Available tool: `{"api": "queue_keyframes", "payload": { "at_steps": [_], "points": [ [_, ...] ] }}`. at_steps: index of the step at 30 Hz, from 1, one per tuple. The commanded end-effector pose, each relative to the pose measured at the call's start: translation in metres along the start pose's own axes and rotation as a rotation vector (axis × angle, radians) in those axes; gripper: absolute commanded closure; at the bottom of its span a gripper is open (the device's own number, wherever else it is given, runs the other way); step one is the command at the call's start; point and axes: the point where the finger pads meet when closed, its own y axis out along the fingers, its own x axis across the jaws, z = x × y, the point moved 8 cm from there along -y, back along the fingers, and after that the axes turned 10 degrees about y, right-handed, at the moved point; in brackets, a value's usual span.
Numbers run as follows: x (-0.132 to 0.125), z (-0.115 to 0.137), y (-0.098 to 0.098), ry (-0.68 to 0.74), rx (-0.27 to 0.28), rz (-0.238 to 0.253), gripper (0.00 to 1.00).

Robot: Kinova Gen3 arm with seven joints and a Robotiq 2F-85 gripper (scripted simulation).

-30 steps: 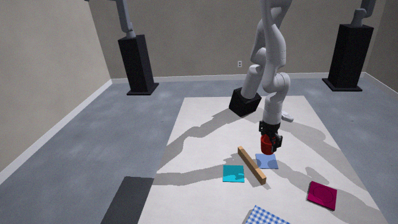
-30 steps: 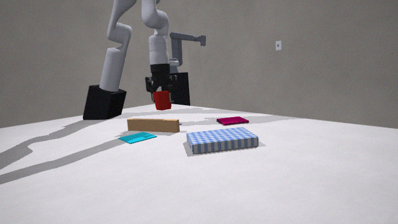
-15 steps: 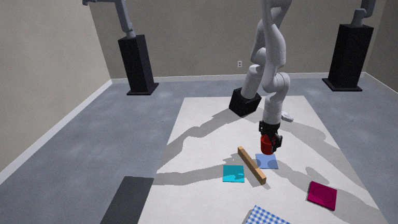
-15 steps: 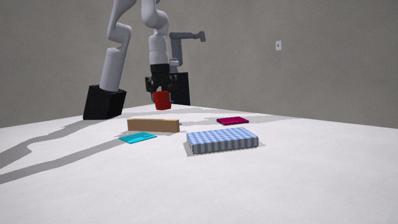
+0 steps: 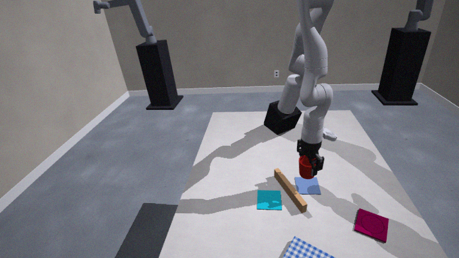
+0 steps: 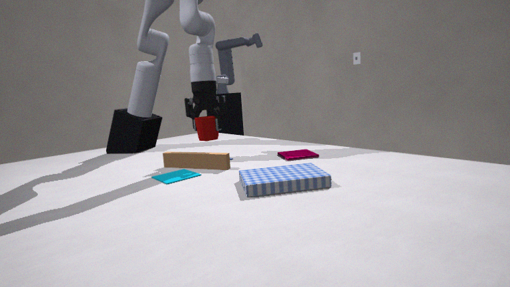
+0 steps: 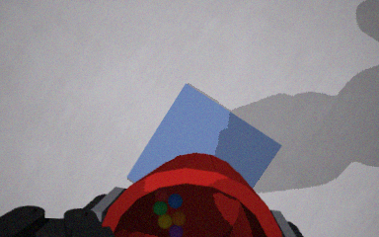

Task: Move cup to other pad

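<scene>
A red cup [image 5: 306, 169] [image 6: 206, 128] [image 7: 189, 177] hangs upright in the air, a little above the blue pad [image 5: 309, 187] [image 7: 193, 129] and toward its far edge. Several coloured marbles [image 7: 170, 212] lie in the cup's bottom. My gripper [image 5: 309, 165] [image 6: 205, 113] points straight down and is shut on the cup, its fingers on either side of the rim. The cyan pad [image 5: 269, 200] [image 6: 176, 176] lies flat on the other side of a wooden rail [image 5: 290, 190] [image 6: 196, 160]. The rail lies on the table between the two pads.
A magenta plate-like tile [image 5: 371, 224] [image 6: 297, 154] lies to the right of the pads. A blue-and-white checked box [image 5: 304, 250] [image 6: 283, 178] lies at the near edge. The arm's black base [image 5: 281, 117] [image 6: 131, 130] stands at the back of the white table [image 5: 230, 235].
</scene>
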Motion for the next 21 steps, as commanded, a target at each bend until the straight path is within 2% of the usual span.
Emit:
{"api": "queue_keyframes", "payload": {
  "at_steps": [1, 10, 21],
  "points": [
    [0.001, -0.01, 0.0, -0.002, 0.0, 0.003, 0.18],
    [0.006, -0.033, 0.0, -0.002, -0.001, 0.004, 0.18],
    [0.015, -0.081, 0.001, -0.002, -0.001, 0.005, 0.18]
  ]
}}
